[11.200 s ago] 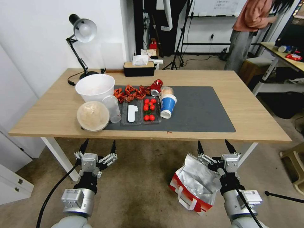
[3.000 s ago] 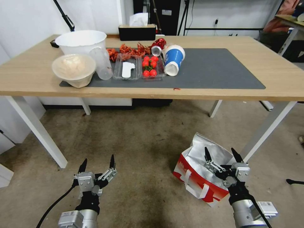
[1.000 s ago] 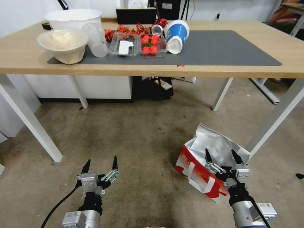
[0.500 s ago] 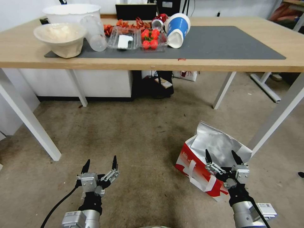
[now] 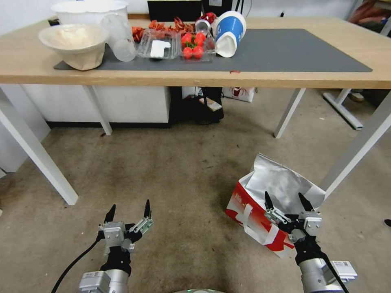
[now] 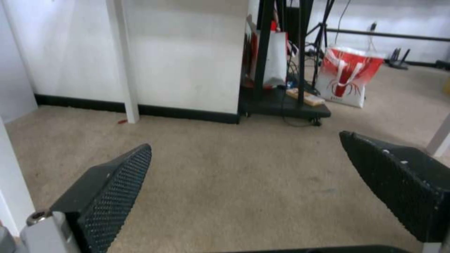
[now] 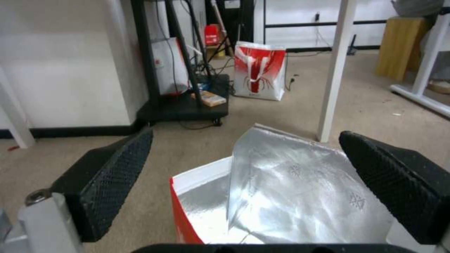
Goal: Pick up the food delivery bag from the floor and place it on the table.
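The food delivery bag (image 5: 260, 203) stands on the floor (image 5: 171, 171) at the right, red-edged, with its silver foil mouth (image 7: 290, 189) open and a white strap handle hanging on its near side. My right gripper (image 5: 287, 198) hovers open just above the bag's near rim, its fingers (image 7: 108, 175) spread wide over the foil. My left gripper (image 5: 127, 209) hangs open over bare floor at the left, apart from the bag. The table (image 5: 285, 77) with its dark grey mat (image 5: 285, 53) stretches across the top of the head view.
On the table's left part stand white bowls (image 5: 73, 40), a clear tray of tomatoes (image 5: 193, 44) and a tipped blue cup (image 5: 229, 31). White table legs (image 5: 354, 150) rise beside the bag. A second red-and-white bag (image 7: 259, 70) and a black stand base (image 5: 199, 110) sit under the table.
The whole head view has shifted as the camera sank and tilted, so the table sits higher in the picture. Both grippers stay open in the same pose. The bag has not moved.
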Motion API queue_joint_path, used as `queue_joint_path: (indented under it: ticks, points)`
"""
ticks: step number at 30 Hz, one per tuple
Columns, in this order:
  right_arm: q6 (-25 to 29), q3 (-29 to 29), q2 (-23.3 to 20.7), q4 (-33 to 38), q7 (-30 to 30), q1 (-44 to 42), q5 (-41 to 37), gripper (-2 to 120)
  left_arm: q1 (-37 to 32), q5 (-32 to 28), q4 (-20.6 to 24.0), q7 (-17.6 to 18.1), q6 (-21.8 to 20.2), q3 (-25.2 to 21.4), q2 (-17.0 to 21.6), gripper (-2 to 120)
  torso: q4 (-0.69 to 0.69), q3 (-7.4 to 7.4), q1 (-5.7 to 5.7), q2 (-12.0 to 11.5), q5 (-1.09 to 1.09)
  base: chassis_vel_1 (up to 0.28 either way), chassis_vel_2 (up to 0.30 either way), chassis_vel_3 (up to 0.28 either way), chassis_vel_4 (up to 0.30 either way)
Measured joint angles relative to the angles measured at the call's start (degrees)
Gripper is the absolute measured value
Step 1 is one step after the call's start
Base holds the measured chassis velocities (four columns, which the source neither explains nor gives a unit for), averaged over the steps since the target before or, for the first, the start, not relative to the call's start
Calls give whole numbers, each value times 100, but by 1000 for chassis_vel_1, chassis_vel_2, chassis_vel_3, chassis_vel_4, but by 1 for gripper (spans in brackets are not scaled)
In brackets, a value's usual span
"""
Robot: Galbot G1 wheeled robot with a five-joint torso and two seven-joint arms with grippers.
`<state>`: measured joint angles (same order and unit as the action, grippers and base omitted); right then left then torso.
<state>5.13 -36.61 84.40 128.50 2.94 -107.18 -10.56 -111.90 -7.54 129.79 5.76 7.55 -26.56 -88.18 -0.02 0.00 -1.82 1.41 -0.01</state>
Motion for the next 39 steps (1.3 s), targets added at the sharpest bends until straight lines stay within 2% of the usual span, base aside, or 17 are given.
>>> queue_joint_path:
  ticks: [2, 5, 6, 9, 10, 13, 14, 15, 16, 18, 20, 24, 27, 28, 32, 33, 39]
  points:
    - [0, 3, -73, -26, -4, 38, 0, 100, 10, -7, -10, -3, 23, -7, -1, 100, 0, 0, -1, 2, 1, 0, 0, 0, 0]
    - [-142, -97, -790, -187, 38, 488, -65, 100, 16, 11, 4, -58, 59, -39, 17, 100, 1, 0, -3, 11, 2, 0, 0, 0, 0]
    - [-142, -97, -790, -187, 38, 488, -65, 100, 16, 11, 4, -58, 59, -39, 17, 100, 1, 0, -3, 11, 2, 0, 0, 0, 0]
    - [-368, -277, -1785, -506, 412, 1013, -490, 100, 173, 5, -33, -78, 0, 14, 225, 100, 4, 0, -5, 18, 2, 0, 0, 0, 0]
    - [-368, -277, -1785, -506, 412, 1013, -490, 100, 173, 5, -33, -78, 0, 14, 225, 100, 4, 0, -5, 18, 2, 0, 0, 0, 0]
    - [-490, -323, -2520, -957, 807, 1461, -979, 100, 295, -39, -114, -92, -48, 61, 421, 100, -2, 0, -5, 21, 2, 0, 0, 0, 0]
    - [-566, -305, -2817, -1180, 976, 1701, -1179, 100, 313, -53, -139, -94, -48, 65, 453, 100, 2, 0, -6, 23, 1, 0, 0, 0, 0]
    - [-566, -305, -2817, -1180, 976, 1701, -1179, 100, 313, -53, -139, -94, -48, 65, 453, 100, 2, 0, -6, 23, 1, 0, 0, 0, 0]
    - [-662, -213, -3226, -1495, 1157, 2008, -1404, 100, 344, -76, -165, -94, -39, 69, 490, 100, 5, 1, -6, 25, 2, 0, 0, 0, 0]
    - [-717, -143, -3408, -1643, 1205, 2156, -1470, 100, 347, -83, -167, -94, -33, 67, 496, 100, 2, 1, -7, 26, 2, 0, 0, 0, 0]
    - [-967, 175, -3950, -2164, 1322, 2715, -1664, 100, 318, -92, -167, -93, 1, 43, 485, 100, 2, 1, -7, 29, 2, 0, 0, 0, 0]
    - [-1181, 526, -4289, -2641, 1436, 3251, -1749, 100, 292, -85, -167, -92, 32, 33, 453, 100, 2, 0, -8, 33, 2, 0, 0, 0, 0]
    - [-1270, 1262, -4628, -3459, 1702, 4169, -1645, 100, 276, -28, -171, -102, 38, 47, 365, 100, 1, 1, -8, 34, 1, 0, 0, 0, 0]
    - [-1270, 1262, -4628, -3459, 1702, 4169, -1645, 100, 276, -28, -171, -102, 38, 47, 365, 100, 1, 1, -8, 34, 1, 0, 0, 0, 0]
    - [-1359, 2064, -4689, -4145, 1906, 4882, -1446, 100, 251, 17, -212, -155, 39, 60, 300, 100, 2, 1, -9, 37, 3, 0, 0, 0, 0]
    - [-1359, 2064, -4689, -4145, 1906, 4882, -1446, 100, 251, 17, -212, -155, 39, 60, 300, 100, 2, 1, -9, 37, 3, 0, 0, 0, 0]
    - [-1497, 2744, -4625, -4850, 2212, 5664, -669, 100, 158, 87, -214, -167, 73, 60, 257, 100, 2, 0, -9, 40, 1, 0, 0, 0, 0]
